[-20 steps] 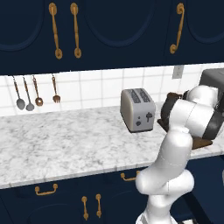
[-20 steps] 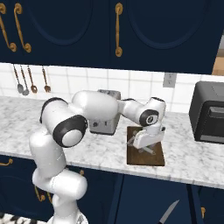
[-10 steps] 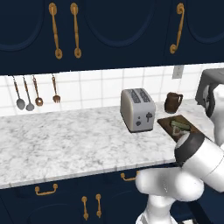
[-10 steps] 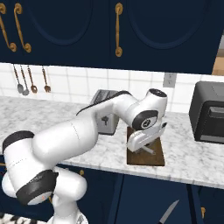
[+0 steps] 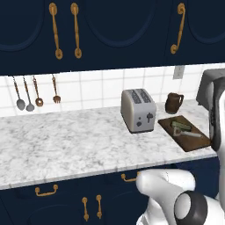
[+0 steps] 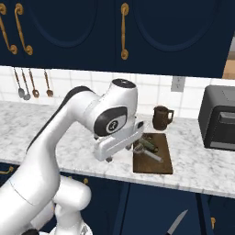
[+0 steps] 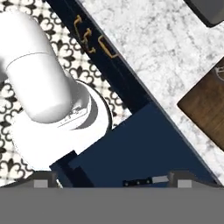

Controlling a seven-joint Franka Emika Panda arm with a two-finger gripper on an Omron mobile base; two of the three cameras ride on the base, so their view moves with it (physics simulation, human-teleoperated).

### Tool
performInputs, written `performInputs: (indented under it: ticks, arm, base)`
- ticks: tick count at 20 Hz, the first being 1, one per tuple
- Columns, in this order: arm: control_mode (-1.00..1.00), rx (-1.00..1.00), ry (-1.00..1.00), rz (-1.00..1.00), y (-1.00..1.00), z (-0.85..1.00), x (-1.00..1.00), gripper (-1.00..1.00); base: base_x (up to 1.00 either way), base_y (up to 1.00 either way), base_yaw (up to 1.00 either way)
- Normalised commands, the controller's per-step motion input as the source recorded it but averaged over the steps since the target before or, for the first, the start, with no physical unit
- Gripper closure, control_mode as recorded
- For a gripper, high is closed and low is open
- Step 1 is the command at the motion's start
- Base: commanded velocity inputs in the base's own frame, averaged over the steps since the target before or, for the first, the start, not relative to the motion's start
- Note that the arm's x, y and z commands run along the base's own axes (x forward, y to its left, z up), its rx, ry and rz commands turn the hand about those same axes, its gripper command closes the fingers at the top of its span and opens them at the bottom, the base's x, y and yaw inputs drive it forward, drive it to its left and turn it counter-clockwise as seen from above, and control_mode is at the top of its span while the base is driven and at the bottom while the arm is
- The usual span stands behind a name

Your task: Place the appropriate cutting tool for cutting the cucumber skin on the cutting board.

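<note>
Now on dark brown cutting board [image 5: 190, 141] at right end of marble desk [image 5: 66, 145]: pale cutting tool [image 5: 187, 133] lying flat, head beside dark green cucumber [image 5: 179, 124], both resting on board, appear touching or just beside each other. Same pair seen from right base: cucumber [image 6: 149, 144] toward board's back-left, tool [image 6: 148, 153] angled across board [image 6: 158, 164] just in front of it. Toaster [image 5: 138, 109] left of board, brown mug [image 5: 173, 103] behind board near wall, dark oven [image 6: 219, 117] farther right. Spoons and fork [image 5: 36, 91] hanging on tiled wall, well apart from board. Claw [image 6: 122, 147] lifted off board, hanging over open drawer in front of desk, nothing visibly held; how far open cannot tell. Hand view looks down at cabinet front, patterned floor, board corner [image 7: 209, 111] at right edge.
</note>
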Motion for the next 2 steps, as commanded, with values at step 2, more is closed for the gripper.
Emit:
performInputs:
  ticks: [2]
  arm:
    - [-1.00,-0.03,0.03,0.02,1.00,0.41,-0.69,-1.00]
  base:
    - [0.00,0.00,0.00]
